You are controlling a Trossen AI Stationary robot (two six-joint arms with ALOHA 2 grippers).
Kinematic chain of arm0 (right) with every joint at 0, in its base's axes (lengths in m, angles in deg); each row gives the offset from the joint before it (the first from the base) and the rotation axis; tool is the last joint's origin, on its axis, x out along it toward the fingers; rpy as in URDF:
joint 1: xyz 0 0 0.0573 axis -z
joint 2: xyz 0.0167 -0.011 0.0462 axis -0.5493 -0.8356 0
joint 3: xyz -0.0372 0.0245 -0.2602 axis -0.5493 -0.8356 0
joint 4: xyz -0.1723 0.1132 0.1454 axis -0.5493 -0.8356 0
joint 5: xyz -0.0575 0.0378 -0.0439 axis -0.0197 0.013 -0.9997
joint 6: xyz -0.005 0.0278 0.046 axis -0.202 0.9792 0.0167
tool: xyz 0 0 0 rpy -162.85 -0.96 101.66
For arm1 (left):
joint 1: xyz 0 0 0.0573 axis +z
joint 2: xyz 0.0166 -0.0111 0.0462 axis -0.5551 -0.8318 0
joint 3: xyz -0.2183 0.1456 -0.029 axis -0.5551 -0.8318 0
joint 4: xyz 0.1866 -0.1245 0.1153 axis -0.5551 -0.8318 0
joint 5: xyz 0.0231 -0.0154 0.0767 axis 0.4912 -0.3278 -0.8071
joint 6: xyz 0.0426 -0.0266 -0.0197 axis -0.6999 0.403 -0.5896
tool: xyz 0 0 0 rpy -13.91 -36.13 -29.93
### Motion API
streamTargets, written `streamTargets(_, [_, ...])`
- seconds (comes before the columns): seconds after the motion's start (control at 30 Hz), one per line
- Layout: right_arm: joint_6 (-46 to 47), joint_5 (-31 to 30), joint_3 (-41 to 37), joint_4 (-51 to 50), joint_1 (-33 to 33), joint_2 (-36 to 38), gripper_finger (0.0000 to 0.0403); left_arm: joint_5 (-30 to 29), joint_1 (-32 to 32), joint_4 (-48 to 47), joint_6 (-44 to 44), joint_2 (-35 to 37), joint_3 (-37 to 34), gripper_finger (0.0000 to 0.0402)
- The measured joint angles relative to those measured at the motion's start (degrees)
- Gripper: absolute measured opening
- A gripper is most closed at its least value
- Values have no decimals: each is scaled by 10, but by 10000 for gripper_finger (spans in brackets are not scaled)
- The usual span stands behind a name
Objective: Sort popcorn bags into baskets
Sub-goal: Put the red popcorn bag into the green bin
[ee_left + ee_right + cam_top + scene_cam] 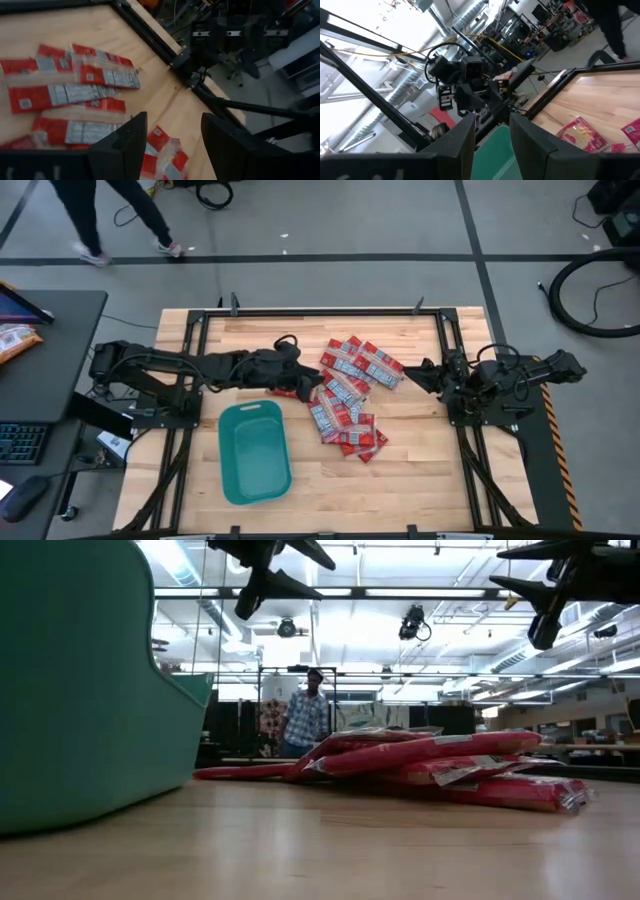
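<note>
Teal basket (80, 690) looms nearest, empty on the worktop | popcorn bags (348, 402) heaped just right of basket | left end effector (306, 388) raised over pile's basket-side edge, fingers apart, holding nothing | right end effector (418, 370) waits beyond pile, fingers apart | step, likely: picking; next: descend, pinch one bag.

popcorn bags (347, 395): red, flat, overlapping heap | basket (254, 451): teal, beside heap

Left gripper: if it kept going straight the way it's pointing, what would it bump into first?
Probably the table or its frame, beyond the popcorn bags. The left gripper, fingers open and empty, points mostly sideways, out over the pile on the table and past it. Exactly what it meets first is hard to judge.
</note>
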Motion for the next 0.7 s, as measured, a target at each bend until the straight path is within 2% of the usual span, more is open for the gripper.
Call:
streamTargets(0.2, [-40,2,49,-43,0,-36,128,78,23,-7,23,-16,3,181])
streamTargets(0.37, [-65,-1,97,-113,0,-73,128,114,11,-30,-30,-43,18,181])
streamTargets(0.5, [-66,0,119,-134,0,-97,128,119,-4,-137,-90,-76,68,181])
streamTargets(0.7, [-86,8,143,-133,1,-124,128,125,-26,-306,-233,-161,193,181])
